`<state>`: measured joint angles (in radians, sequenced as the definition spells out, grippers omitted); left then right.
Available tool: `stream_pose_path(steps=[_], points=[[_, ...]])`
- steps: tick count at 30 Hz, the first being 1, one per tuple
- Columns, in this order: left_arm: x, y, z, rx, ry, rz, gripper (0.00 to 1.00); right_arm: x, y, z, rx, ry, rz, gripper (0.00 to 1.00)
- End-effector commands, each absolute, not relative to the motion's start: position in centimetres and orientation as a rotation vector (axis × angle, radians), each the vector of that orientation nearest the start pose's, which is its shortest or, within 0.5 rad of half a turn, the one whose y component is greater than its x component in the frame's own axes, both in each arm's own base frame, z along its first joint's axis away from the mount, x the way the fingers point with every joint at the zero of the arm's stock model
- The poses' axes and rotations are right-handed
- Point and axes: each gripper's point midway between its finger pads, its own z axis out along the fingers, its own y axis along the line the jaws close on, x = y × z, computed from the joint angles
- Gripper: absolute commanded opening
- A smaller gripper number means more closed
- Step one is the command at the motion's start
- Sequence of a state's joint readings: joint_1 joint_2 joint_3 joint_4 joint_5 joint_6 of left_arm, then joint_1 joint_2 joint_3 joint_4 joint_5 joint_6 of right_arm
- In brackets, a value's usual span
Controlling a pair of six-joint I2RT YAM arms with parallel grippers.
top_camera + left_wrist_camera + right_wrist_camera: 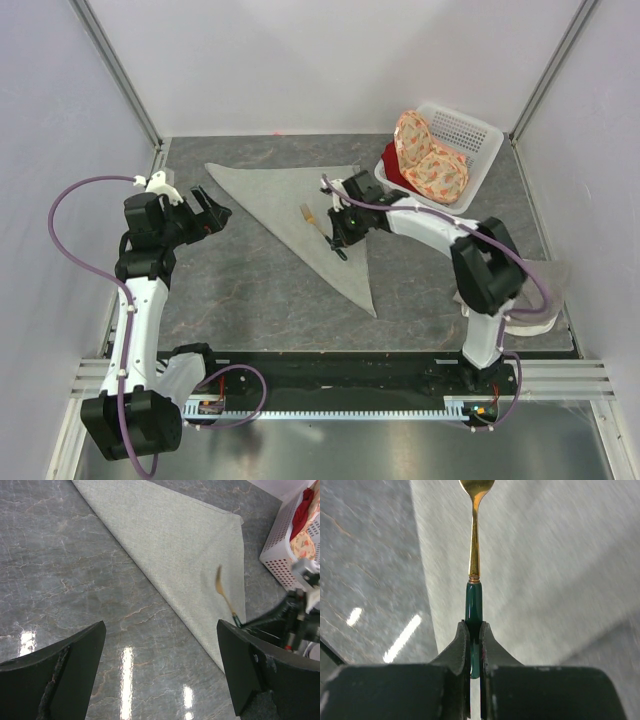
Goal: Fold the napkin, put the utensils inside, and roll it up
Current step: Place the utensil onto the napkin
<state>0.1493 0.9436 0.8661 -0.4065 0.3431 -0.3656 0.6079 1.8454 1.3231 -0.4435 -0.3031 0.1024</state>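
Right claw [474,630] clamps the fork [475,555] by its handle; gold head points outward over the napkin [545,555] (left claw [214,212] spread apart).

**Two arms: white shells, black joints, purple cabling**

Left arm [138,320], left of frame: white shell links, black joint housings, and a white bracket [160,183] at its upper end. A purple cable [60,215] bows out beside it, with a second loop low by the base.

Right arm [425,225], right of frame: same white links, bulkier black joints, purple cable running along the link.

Both bases are black and sit on a black-and-silver rail [330,405] along the bottom edge.

Left gripper [160,630]: broad matte-black fingers [60,680], one edge scuffed pale.

Right gripper [474,630]: black, with a blocky body and fingers tapering to narrow tips.
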Motion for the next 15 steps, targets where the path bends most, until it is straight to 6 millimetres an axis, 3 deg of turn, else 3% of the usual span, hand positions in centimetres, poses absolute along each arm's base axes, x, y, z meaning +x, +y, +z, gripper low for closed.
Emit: stream_pose_path(steps=[1,8,15], points=[[31.5,-3.0,23.6,-0.299,1.989,-0.517,0.99,33.9,33.5,7.6,-0.905,2.452,0.728,0.0],[31.6,-3.1,23.5,-0.299,1.996,-0.527,0.99,35.3,37.1,5.7,-0.97,2.476,0.766,0.0],[31.6,-3.3,23.5,-0.294,1.998,-0.538,0.99,36.2,38.4,4.6,-0.972,2.489,0.768,0.0]])
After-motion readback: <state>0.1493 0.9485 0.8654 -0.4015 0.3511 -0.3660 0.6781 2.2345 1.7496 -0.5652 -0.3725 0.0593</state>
